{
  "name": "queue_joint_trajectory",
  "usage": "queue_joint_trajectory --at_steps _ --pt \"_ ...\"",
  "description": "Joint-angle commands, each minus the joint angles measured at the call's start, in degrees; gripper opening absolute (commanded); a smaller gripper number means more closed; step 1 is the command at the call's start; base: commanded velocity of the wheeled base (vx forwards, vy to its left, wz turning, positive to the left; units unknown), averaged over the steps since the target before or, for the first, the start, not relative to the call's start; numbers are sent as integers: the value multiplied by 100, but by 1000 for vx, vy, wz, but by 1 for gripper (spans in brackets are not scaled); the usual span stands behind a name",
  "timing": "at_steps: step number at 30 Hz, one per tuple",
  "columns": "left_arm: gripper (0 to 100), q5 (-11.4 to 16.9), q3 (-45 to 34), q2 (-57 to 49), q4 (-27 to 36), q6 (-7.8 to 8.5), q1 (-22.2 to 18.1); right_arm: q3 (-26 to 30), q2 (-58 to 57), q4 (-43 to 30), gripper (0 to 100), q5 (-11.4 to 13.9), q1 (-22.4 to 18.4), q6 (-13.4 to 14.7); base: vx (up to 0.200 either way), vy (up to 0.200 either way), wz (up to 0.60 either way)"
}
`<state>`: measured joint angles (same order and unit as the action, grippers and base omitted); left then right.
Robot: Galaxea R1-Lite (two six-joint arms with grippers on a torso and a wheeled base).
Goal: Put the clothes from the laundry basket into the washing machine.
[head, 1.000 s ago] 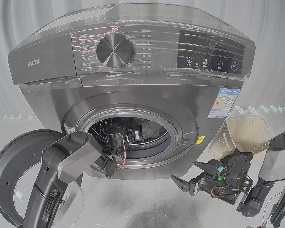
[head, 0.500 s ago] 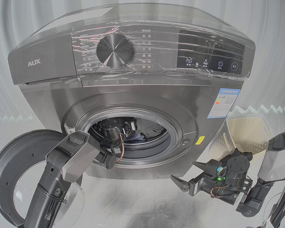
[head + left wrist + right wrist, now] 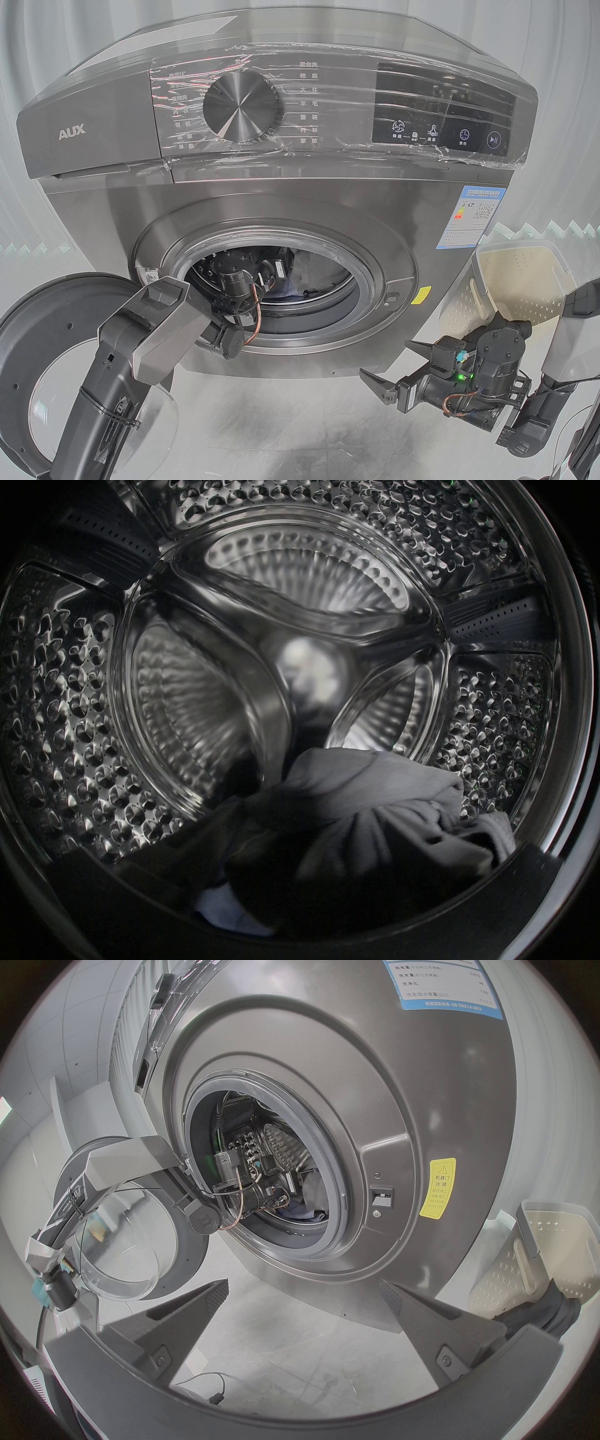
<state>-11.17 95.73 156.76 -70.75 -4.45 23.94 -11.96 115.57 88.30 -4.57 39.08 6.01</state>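
The washing machine (image 3: pixel 400 212) stands with its round door (image 3: pixel 50 325) swung open to the left. My left arm goes into the drum mouth, and my left gripper (image 3: pixel 281 270) sits just inside the rim. In the left wrist view a heap of grey clothes (image 3: pixel 369 805) lies on the drum floor, with a pale piece (image 3: pixel 225 911) at its front. The cream laundry basket (image 3: pixel 519 281) leans at the machine's right. My right gripper (image 3: pixel 387 359) hangs open and holds nothing, low over the floor between basket and machine.
A dark bundle (image 3: pixel 550 1313) hangs at the basket's lower edge; I cannot tell whether it is cloth. Bare grey floor (image 3: pixel 300 425) lies in front of the machine. The open door takes up the space at the lower left.
My left wrist has turned and shifted slightly left in the drum mouth. The grey garment seen at its tip a second ago now lies lower in the drum. The right arm is unmoved.
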Motion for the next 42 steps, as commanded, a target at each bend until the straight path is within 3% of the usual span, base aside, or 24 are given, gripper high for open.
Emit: queue_joint_trajectory --at_steps 1,16,25,33,37,38,42 --pt "100 0 -424 -295 -9 -21 67 1 10 3 100 0 3 -3 0 0 0" --pt "100 80 -2832 -1631 -123 32 383 9 1 3 100 0 3 5 0 0 0" --pt "100 97 -3887 -2220 -413 41 585 9 -25 3 100 0 -6 5 0 0 0" --pt "100 115 -4159 -2246 -562 49 708 18 -25 3 100 0 12 5 0 0 0" --pt "100 273 -4133 -2141 -466 49 700 9 1 3 100 0 12 5 0 0 0" --pt "100 387 -4063 -1921 -413 93 656 9 1 3 100 0 12 5 0 0 0" --pt "100 405 -3711 -1438 -501 190 550 9 -8 3 100 0 3 5 0 0 0"
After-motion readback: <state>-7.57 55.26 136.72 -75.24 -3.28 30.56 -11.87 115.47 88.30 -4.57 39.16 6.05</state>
